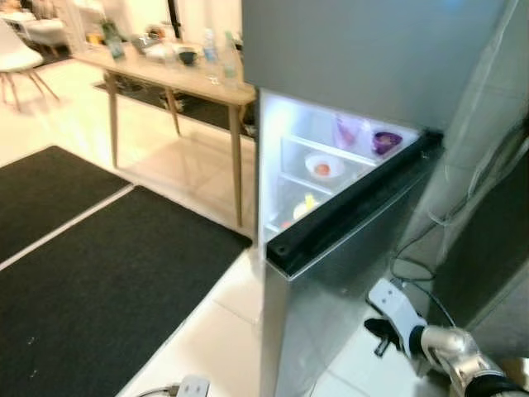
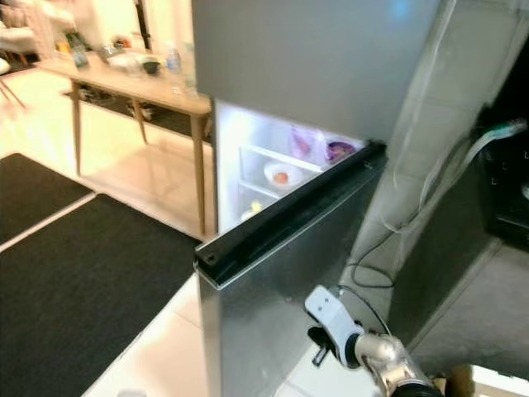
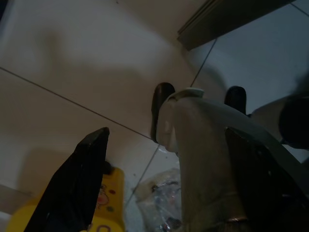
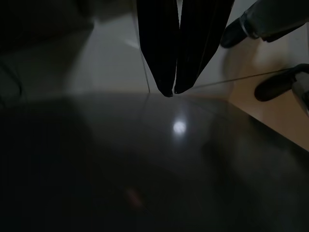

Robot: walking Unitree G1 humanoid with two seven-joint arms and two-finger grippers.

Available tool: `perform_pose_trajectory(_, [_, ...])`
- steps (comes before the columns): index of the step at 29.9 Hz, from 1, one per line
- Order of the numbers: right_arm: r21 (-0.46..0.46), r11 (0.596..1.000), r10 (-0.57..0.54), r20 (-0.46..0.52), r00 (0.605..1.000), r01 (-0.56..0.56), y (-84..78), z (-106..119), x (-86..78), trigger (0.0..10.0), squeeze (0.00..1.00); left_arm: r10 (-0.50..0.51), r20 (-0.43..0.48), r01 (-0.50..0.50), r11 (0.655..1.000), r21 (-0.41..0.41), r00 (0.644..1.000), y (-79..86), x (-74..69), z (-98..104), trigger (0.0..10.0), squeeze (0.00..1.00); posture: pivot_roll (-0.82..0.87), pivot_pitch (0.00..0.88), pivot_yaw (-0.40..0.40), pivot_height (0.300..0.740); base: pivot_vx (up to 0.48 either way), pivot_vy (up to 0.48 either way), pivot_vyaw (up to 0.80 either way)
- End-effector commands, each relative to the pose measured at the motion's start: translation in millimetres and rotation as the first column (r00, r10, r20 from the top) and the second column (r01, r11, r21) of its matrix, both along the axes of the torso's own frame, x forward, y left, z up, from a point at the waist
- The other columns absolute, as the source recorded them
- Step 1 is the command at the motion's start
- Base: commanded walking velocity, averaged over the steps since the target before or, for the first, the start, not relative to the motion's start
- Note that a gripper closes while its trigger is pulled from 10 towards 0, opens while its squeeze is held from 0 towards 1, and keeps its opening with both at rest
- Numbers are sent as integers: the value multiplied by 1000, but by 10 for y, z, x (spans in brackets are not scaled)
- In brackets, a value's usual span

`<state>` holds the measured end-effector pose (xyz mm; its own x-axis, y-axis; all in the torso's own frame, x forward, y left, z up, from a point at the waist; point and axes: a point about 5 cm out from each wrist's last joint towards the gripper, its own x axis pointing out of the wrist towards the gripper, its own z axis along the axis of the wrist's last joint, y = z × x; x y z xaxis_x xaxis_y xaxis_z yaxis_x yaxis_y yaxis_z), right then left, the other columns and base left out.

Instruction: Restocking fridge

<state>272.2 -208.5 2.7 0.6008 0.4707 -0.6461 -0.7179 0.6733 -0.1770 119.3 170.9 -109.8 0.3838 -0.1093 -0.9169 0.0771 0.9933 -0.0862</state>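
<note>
Tiled kitchen | fridge (image 1: 347, 273) door ajar, lit | right gripper (image 4: 170, 92) closed, low | left gripper (image 3: 164, 183) apparently open, dim

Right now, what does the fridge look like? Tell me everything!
The fridge is tall, with a grey metal-looking skin. Its lower door is swung partly open, a black strip running along its top edge. Inside is brightly lit: white shelves, a white bowl holding something orange, and a purple bowl above. It stands on pale floor tiles.

Head views soft, blown out at 11 o'clock; fridge interior (image 1: 331, 165) glows. Wrist views dim, underexposed.
</note>
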Motion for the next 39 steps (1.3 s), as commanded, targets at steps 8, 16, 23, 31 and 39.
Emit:
perform_pose_trajectory(8, [11, 992, 128, 41, 991, -128, 68, 90, 35, 10000, 0, -23, -138, 22, 1000, -9, 990, -43, -340, -95, 10000, 0, -70, 0, -73, 740, 0, 0, 734])
perform_pose_trajectory(16, [81, 976, 192, 106, 976, -201, 168, 265, 136, 10000, 0, -29, -137, 28, 1000, -10, 990, -46, -337, -94, 10000, 0, -74, 0, -70, 740, 0, 0, 633])
perform_pose_trajectory(23, [152, 928, 311, 181, 933, -339, 336, 509, 211, 10000, 0, -32, -131, 30, 999, -14, 991, -88, -292, -89, 10000, 0, -77, 0, -71, 740, 0, 0, 526])
perform_pose_trajectory(31, [227, 857, 389, 301, 871, -462, 657, 822, 321, 10000, 0, -29, -127, 27, 999, -17, 991, -132, -252, -83, 10000, 0, -76, 0, -69, 740, 0, 0, 0])
perform_pose_trajectory(39, [186, 824, 425, 424, 800, -536, 1101, 1164, 601, 10000, 0, -33, -128, 31, 999, -19, 991, -138, -262, -85, 10000, 0, -61, 0, -82, 740, 0, 0, 0])
